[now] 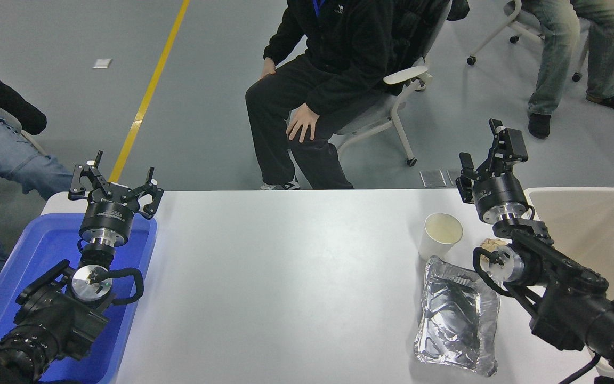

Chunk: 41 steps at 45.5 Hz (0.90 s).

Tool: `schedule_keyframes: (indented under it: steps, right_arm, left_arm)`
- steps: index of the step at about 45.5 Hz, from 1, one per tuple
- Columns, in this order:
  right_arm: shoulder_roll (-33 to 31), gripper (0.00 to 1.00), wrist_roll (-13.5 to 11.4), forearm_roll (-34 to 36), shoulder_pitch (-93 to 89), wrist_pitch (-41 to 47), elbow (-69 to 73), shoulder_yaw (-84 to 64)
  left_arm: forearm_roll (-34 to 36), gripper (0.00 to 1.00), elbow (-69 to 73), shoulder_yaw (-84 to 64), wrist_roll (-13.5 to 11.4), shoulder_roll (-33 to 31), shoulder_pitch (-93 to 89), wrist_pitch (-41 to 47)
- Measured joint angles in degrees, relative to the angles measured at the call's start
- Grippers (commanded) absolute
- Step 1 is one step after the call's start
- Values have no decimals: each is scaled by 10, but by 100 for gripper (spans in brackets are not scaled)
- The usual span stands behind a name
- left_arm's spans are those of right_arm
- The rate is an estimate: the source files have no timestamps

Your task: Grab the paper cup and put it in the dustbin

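Two black robot arms are seen reaching over a white table from the near side. The left gripper is parked at the lower left above a blue plastic tray, its fingers spread apart and holding nothing. The right gripper is raised near the table's far right edge, pointing away from the camera, with its fingers also spread and empty. The paper cup, white with a cream inside, is shown standing upright on the table, just left of the right arm's wrist and apart from the gripper. A silver foil tray lies directly in front of the cup. The dustbin, large and beige, is placed at the right edge, beside the right arm. A person in black is seated on a chair beyond the table.
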Motion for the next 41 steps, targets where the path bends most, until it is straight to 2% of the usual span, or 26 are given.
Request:
schedule_keyframes:
  steps: [13, 41]
  right_arm:
    - [-1, 100, -26, 0, -2, 1, 2, 0]
    - [-33, 100, -34, -7, 13, -5, 7, -79]
  left_arm:
    - [0, 99, 0, 0, 0, 0, 0, 0]
    - [0, 99, 0, 0, 0, 0, 0, -1]
